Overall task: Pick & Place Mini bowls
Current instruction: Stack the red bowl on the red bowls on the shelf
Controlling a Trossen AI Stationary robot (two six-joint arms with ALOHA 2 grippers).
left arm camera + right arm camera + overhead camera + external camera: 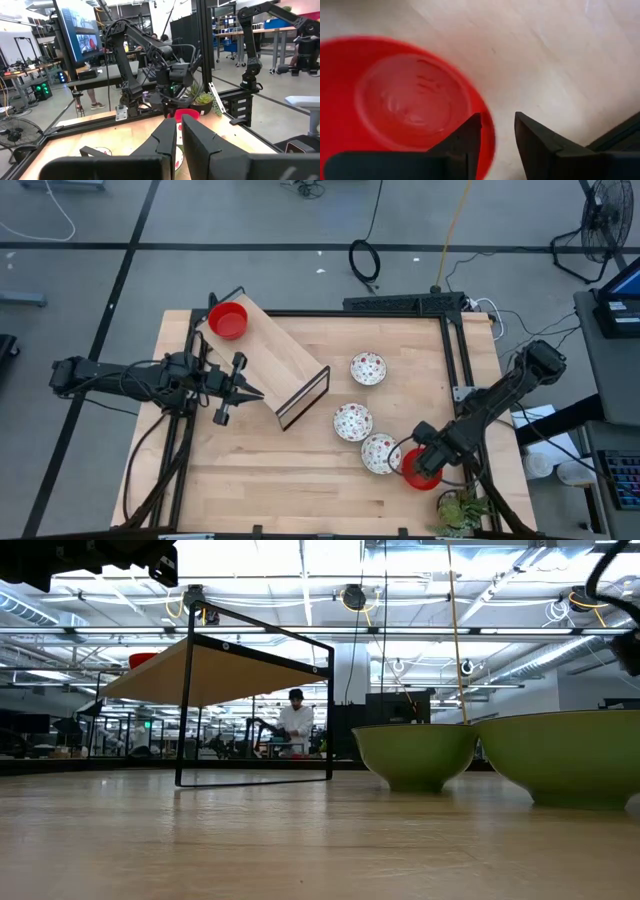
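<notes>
Counting outward from the near table (300, 490) edge, with the sloped wooden shelf (275, 360) as landmark: two plain red bowls and three white floral bowls show, five in all. The nearest red bowl (415, 472) sits well to the right of the shelf, at the table's near right corner beside a small plant (460, 510). The right gripper (428, 461) is down on it, its fingers (465, 137) straddling the rim, one inside and one outside, not yet closed on the bowl's wall. The right arm reaches in low from the right edge. Touching that bowl is a floral bowl (379, 453); a second (353, 421) and a third (368, 368) lie farther on. The left gripper (255, 391), pressed together, hovers level over the shelf. The second red bowl (228, 320) rests on the shelf's far corner.
</notes>
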